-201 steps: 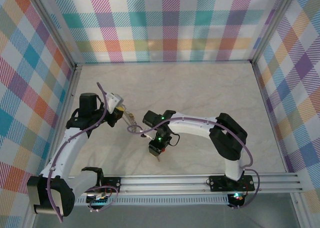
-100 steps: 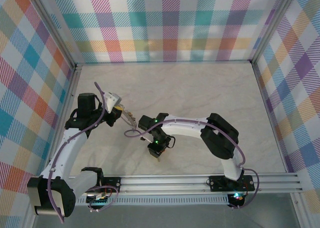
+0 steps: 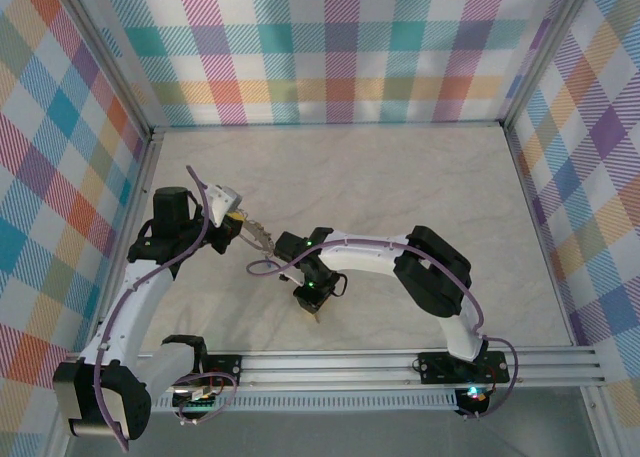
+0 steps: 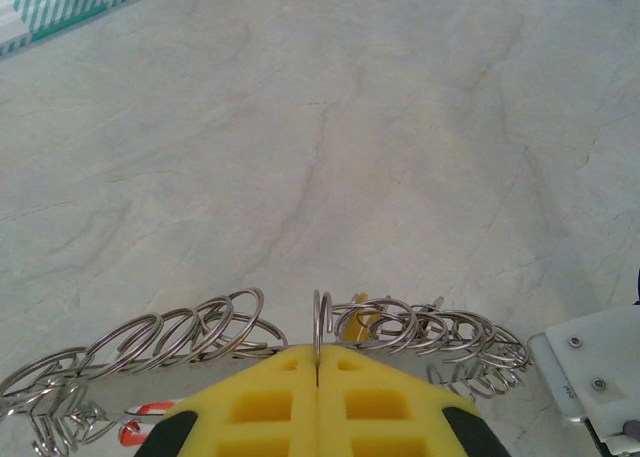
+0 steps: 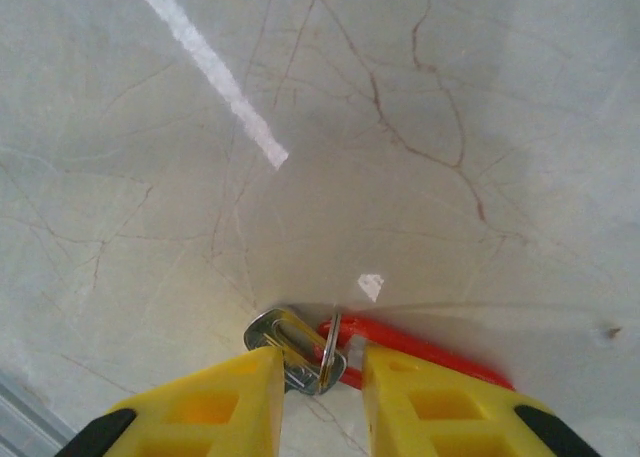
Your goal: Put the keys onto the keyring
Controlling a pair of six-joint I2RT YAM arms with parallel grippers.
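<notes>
One red-tagged key (image 5: 400, 339) lies flat on the table (image 5: 400, 127), its split ring (image 5: 330, 347) upright between the right gripper's (image 5: 322, 359) yellow fingers, which stand slightly apart and straddle it without visibly clamping. If they catch only that ring or the metal edge, the key could swivel or squirt out sideways. Nearby the left gripper (image 4: 318, 362) is pressed tight on the keyring (image 3: 258, 237), crowded with small rings (image 4: 200, 327) where a dangling key may snag.

Far side of keyring (image 3: 260, 237): table (image 3: 400, 177) bare, wide open | right: right arm (image 3: 370, 249) stretches across, blocked | left: left arm (image 3: 150, 277) close in | near-right: right gripper (image 3: 314, 313) low over red-tagged key (image 5: 420, 349), tight
</notes>
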